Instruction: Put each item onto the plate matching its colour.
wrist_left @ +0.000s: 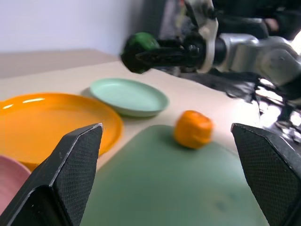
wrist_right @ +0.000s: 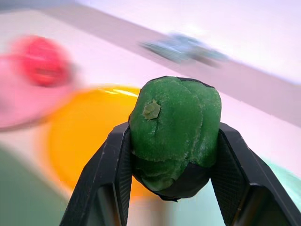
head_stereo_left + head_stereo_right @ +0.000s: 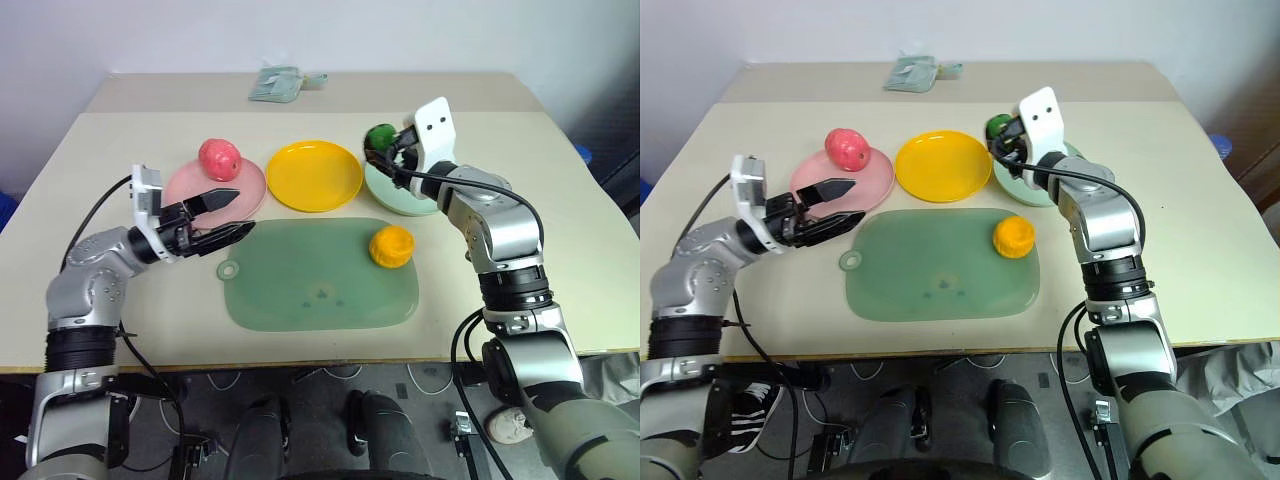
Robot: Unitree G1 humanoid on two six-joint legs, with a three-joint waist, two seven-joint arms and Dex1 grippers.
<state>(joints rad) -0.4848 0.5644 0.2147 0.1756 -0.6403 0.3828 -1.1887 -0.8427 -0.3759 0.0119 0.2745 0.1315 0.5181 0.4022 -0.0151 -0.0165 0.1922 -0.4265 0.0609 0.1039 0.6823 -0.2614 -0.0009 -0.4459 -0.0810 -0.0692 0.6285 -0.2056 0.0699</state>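
Reaching in low from the near left edge, the left pincer hangs with its two black fingers spread wide and nothing between them, pointing level across the table towards the green mat. Just beyond its tips sits the pink plate, and the pink-red apple rests on that plate's far side. The orange lies on the mat, well off to this pincer's right. Past the mat, the yellow plate stands bare, between the two pincers. Further out on the right, the right arm stretches forward with its wrist bent inward, and the right pincer is clamped on the dark green bumpy ball, holding it up over the far rim of the mint green plate. A folded grey-green cloth lies at the table's far side, below a plain pale wall.
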